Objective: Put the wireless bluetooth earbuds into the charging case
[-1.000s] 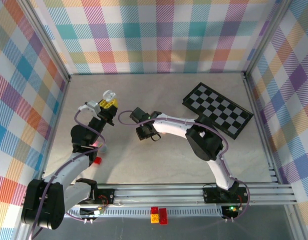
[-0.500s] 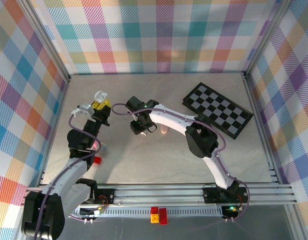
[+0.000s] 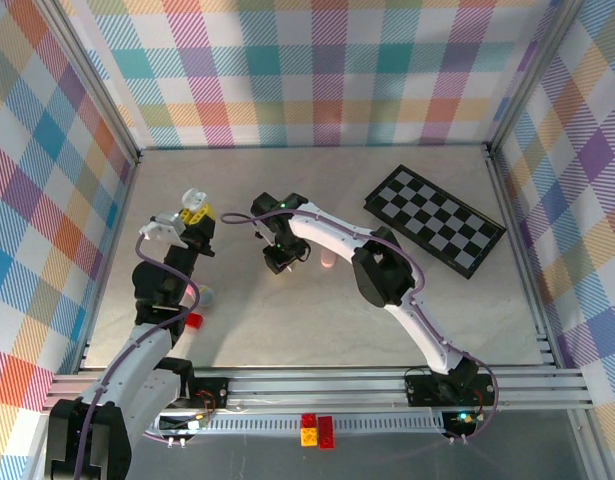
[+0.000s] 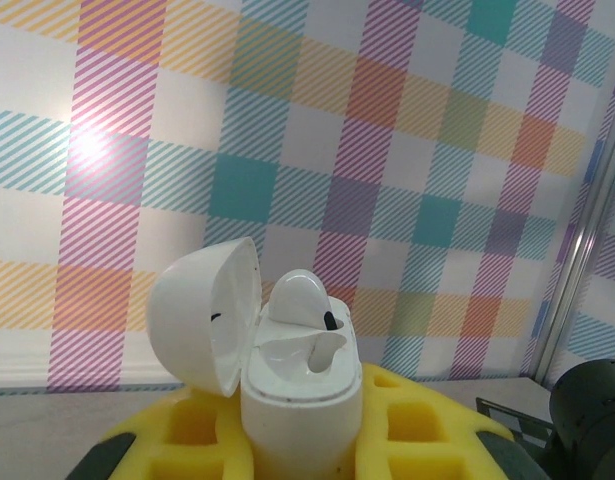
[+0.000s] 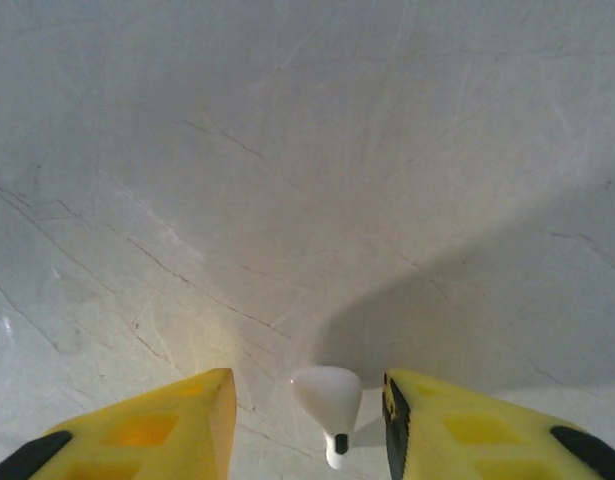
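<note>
Charging case [image 4: 299,390], lid open with seated earbud [image 4: 299,298], clamped in left gripper [image 3: 196,212]. Right gripper [image 5: 307,400] jaws apart around loose earbud [image 5: 327,392] on table [image 5: 287,150], seemingly not touching.

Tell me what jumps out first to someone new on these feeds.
The open charging case gripped by the left end effector, one earbud seated in it, plaid wall behind. Then a loose earbud on the table, between the yellow tips of the open right end effector.

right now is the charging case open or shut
Open: the case has its lid swung back left, one earbud seated, the other slot empty.
</note>
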{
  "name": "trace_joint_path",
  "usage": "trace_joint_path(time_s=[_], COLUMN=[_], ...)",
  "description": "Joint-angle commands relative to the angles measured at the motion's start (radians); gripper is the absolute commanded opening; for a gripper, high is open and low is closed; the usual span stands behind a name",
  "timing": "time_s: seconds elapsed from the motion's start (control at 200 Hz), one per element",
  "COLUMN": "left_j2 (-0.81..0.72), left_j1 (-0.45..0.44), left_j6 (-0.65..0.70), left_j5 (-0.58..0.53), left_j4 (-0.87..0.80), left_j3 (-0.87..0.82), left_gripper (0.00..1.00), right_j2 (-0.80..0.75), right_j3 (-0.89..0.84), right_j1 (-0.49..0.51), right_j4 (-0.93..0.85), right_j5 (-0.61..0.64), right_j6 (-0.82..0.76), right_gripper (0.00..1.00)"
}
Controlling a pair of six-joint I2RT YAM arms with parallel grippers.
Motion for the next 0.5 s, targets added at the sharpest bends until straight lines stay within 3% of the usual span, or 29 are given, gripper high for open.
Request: trace_joint_path(time_s=[0.0, 0.495], left_j2=[0.002, 0.007], left_j1=[0.009, 0.008], left_j6=[0.021, 0.025], left_j5=[-0.009, 0.024], left_j4=[0.013, -0.012], left_j3=[-0.006, 0.007], left_gripper=[0.02, 0.02], right_j2=[0.021, 0.054], right_j3=[0.043, 0.045], right_j1=[-0.005, -0.013], right_j4=[-0.058, -0.045], right_j5=[-0.025, -0.032], right_j6=[-0.023, -0.002], right_gripper=[0.41, 0.26])
